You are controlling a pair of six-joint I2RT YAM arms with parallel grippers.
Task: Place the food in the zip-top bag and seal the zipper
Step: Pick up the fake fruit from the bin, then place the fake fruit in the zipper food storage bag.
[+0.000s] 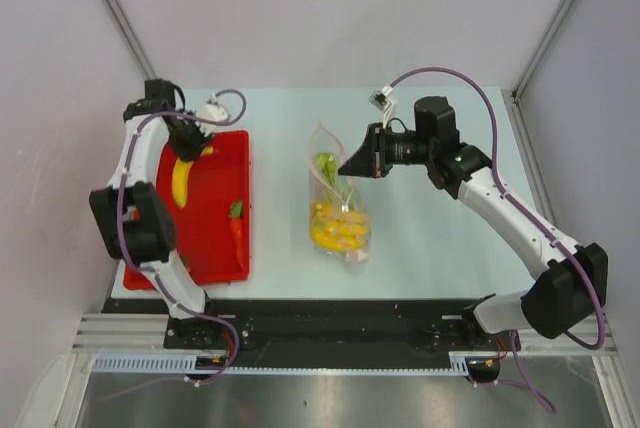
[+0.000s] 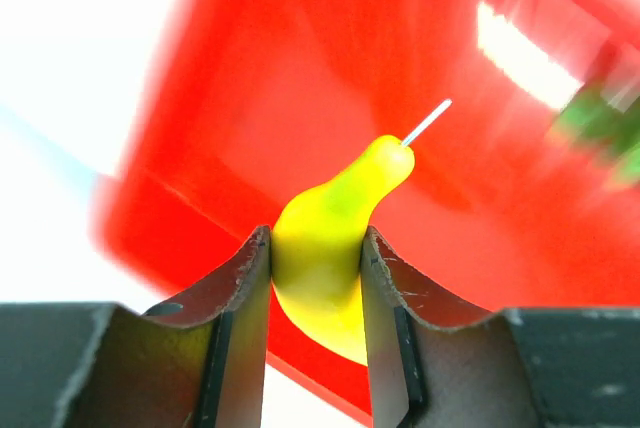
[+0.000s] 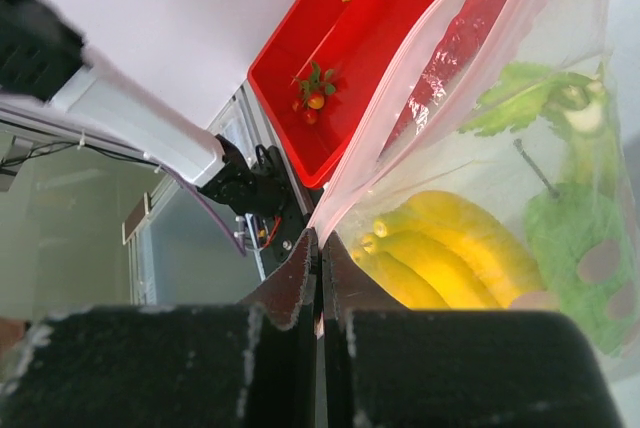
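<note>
At the table [image 1: 440, 248], the left gripper [image 2: 315, 238] is clamped on a yellow pear over the far end of the red tray [image 1: 210, 243]. The fruit has left the tray floor. The right gripper [image 3: 320, 243] is pinched tight on the mouth edge of the zip-top bag [image 1: 335, 203], which lies mid-table, well apart from the tray.

The biggest risk looks to be the bag. It is held by one edge only, so the crinkly pouch may drag or sag closed, and the fruit would then meet plastic instead of the opening. The bag is already full at its near end, so a newcomer could jam at the mouth and foul the unsealed zipper [image 3: 400, 113]. The pear is gripped near its narrow stem end and could pivot or slip during the crossing.

The count:
- **Large things:** one table, one tray, one bag.
- **In the bag:** one bunch of bananas [image 3: 450, 248] with three fingers showing, and green vegetables [image 3: 570, 238] too overlapped to number.
- **Loose food:** one yellow pear in the gripper, and one banana, one carrot [image 1: 238, 236] and a few small red fruits in the tray.
</note>
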